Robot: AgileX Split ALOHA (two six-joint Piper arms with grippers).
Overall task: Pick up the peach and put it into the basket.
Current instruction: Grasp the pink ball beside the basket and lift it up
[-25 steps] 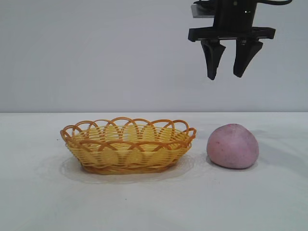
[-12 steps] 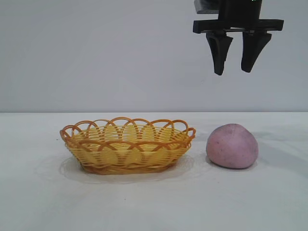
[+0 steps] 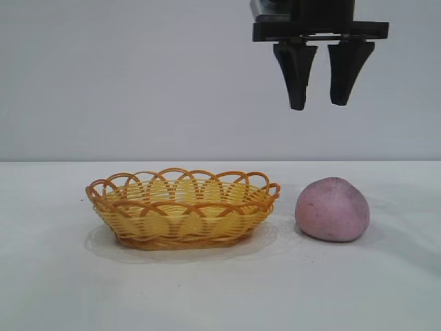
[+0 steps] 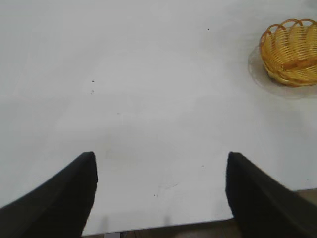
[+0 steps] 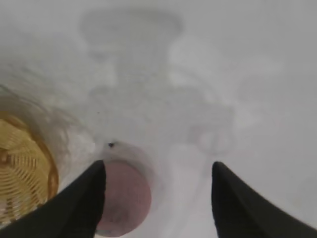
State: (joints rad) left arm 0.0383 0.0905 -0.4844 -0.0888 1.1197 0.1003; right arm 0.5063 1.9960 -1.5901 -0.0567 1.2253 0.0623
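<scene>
The dusty pink peach (image 3: 333, 209) rests on the white table, just right of the yellow wicker basket (image 3: 182, 207). My right gripper (image 3: 318, 103) hangs high above the peach's left side, fingers pointing down, open and empty. From the right wrist view the peach (image 5: 126, 198) lies far below, partly behind one finger (image 5: 81, 203), with the basket (image 5: 22, 178) beside it. My left gripper (image 4: 161, 166) is open over bare table near the front edge, far from the basket (image 4: 292, 52); it is out of the exterior view.
The white table (image 3: 220, 289) runs wide around both objects. A plain grey wall stands behind. The table's front edge (image 4: 158, 225) shows under the left gripper.
My right gripper has shifted left and slightly up and down while staying high and open. The peach and basket have not moved.
</scene>
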